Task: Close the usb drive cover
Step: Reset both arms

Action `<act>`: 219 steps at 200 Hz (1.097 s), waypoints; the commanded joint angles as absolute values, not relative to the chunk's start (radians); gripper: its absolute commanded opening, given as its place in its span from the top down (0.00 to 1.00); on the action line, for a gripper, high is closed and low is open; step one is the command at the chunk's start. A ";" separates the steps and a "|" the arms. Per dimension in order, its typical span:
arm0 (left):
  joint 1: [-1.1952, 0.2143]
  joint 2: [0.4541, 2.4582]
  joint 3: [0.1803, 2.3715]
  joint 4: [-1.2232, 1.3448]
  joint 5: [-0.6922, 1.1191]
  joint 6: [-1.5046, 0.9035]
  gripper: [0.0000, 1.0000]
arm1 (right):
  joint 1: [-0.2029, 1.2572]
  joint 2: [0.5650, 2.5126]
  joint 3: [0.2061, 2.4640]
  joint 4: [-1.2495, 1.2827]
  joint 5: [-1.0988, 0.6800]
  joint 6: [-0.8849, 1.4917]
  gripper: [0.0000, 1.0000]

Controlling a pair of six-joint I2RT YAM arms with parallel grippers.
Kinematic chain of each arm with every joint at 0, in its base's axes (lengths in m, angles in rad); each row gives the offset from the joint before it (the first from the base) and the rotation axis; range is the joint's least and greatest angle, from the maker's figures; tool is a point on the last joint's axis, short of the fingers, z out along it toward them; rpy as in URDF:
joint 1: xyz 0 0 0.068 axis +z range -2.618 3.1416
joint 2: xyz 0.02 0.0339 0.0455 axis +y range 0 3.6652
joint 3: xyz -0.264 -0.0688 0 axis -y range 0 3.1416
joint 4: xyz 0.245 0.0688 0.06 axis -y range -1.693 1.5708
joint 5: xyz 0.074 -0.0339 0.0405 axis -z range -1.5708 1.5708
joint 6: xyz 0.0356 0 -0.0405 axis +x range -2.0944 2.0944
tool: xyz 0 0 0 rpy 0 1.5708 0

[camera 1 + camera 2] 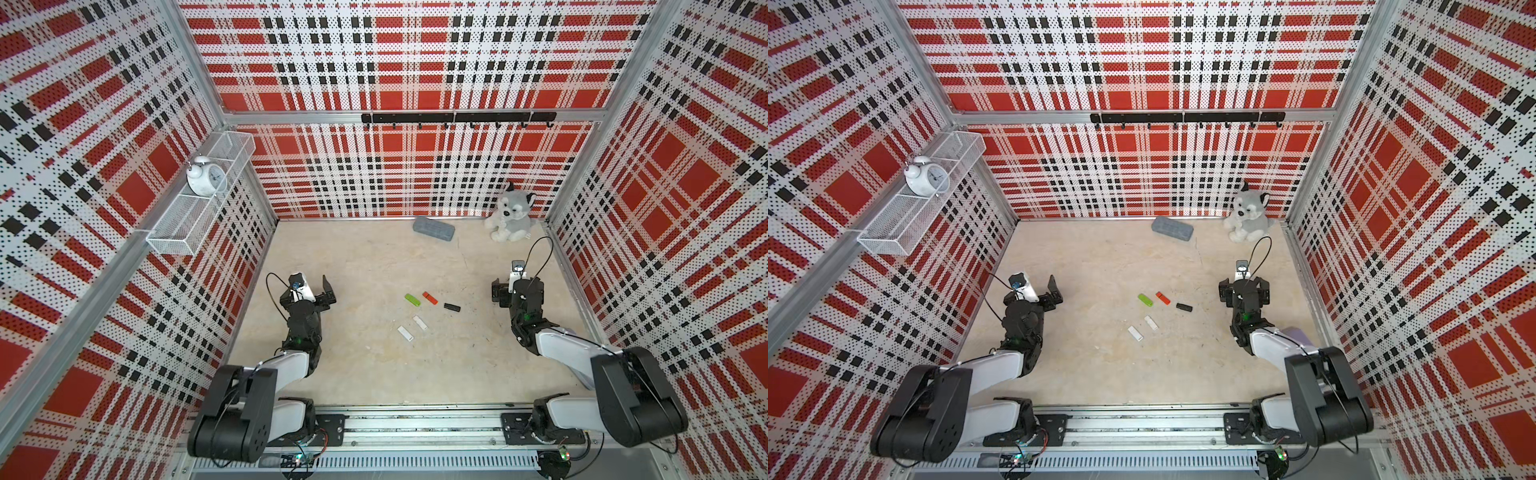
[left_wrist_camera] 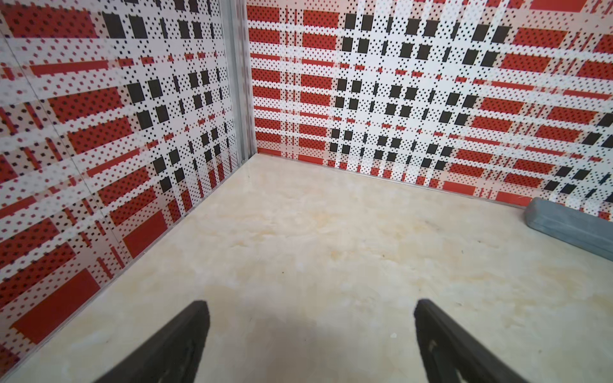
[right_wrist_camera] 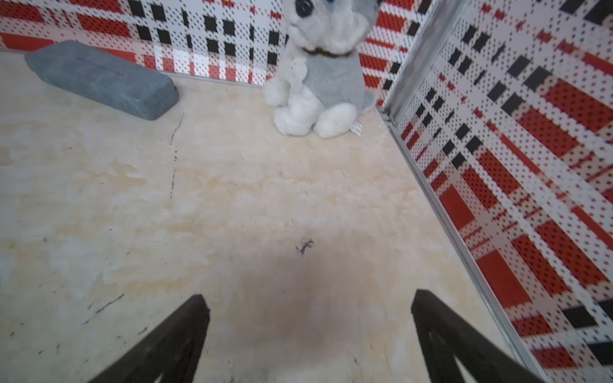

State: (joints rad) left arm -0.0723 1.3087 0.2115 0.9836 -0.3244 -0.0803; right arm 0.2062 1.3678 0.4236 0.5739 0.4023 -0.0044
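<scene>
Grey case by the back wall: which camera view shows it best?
The right wrist view: the grey case appears whole and large there. In both top views the case is whole but small and far off. The left wrist view catches only one end of the case, cut by the frame edge.

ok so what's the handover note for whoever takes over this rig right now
Left gripper: open, empty, over bare table.
Right gripper: open, empty, near the right wall.
Green drive, red drive and black drive lie in a row mid-table; two white drives lie nearer the arm bases. None gripped.
Done: cannot tell which covers are shut, too small.
Left: inspect each, close any open cover.
</scene>
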 commanded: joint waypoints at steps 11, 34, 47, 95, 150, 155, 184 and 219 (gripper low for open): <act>-0.021 1.455 0.149 1.414 -0.183 -0.019 0.02 | 0.152 1.461 0.372 0.915 0.225 -0.051 0.00; 0.040 1.576 0.111 1.600 -0.090 -0.061 0.02 | 0.102 1.479 0.296 1.052 0.102 -0.027 0.00; 0.064 1.589 0.112 1.607 -0.029 -0.075 0.02 | 0.071 1.523 0.240 1.195 0.010 -0.025 0.00; -0.039 1.580 0.203 1.423 -0.337 -0.047 0.02 | 0.061 1.558 0.293 1.127 0.162 0.046 0.00; -0.076 1.581 0.188 1.458 -0.391 -0.016 0.02 | 0.057 1.571 0.284 1.168 0.164 0.046 0.00; -0.077 1.582 0.189 1.457 -0.390 -0.015 0.02 | 0.058 1.570 0.285 1.167 0.164 0.046 0.00; -0.073 1.583 0.192 1.452 -0.385 -0.016 0.02 | 0.057 1.569 0.286 1.166 0.164 0.046 0.00; -0.070 1.582 0.192 1.448 -0.380 -0.017 0.02 | 0.057 1.569 0.287 1.166 0.164 0.046 0.00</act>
